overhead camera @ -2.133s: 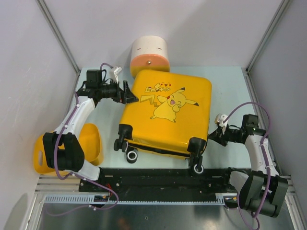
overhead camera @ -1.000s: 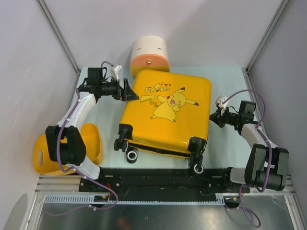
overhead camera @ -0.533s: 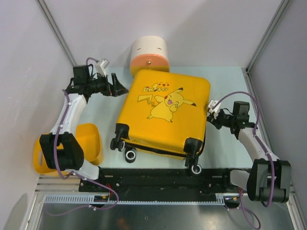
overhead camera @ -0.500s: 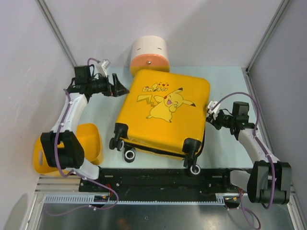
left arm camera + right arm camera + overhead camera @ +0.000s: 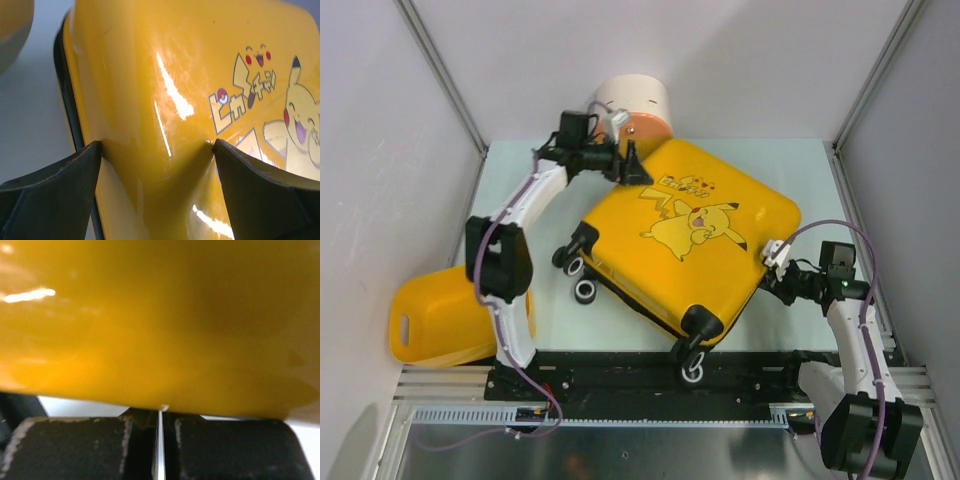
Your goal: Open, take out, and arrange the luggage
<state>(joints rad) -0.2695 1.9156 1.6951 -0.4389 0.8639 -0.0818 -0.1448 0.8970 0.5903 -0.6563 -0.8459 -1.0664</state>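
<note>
The luggage (image 5: 685, 235) lies flat and zipped shut. Its far corner sits between the left gripper's (image 5: 630, 166) fingers (image 5: 55, 190), which are spread wide with both tips on the glossy shell; I cannot tell whether they squeeze it. The right gripper's (image 5: 778, 272) fingers (image 5: 75, 445) are pressed together, tips right against the shell's side. Opening likely calls for those closed tips to find the zipper (image 5: 67, 105) pull while the left steadies the slick corner, without nudging the cream-and-orange container (image 5: 632, 108) just behind its fingers.
</note>
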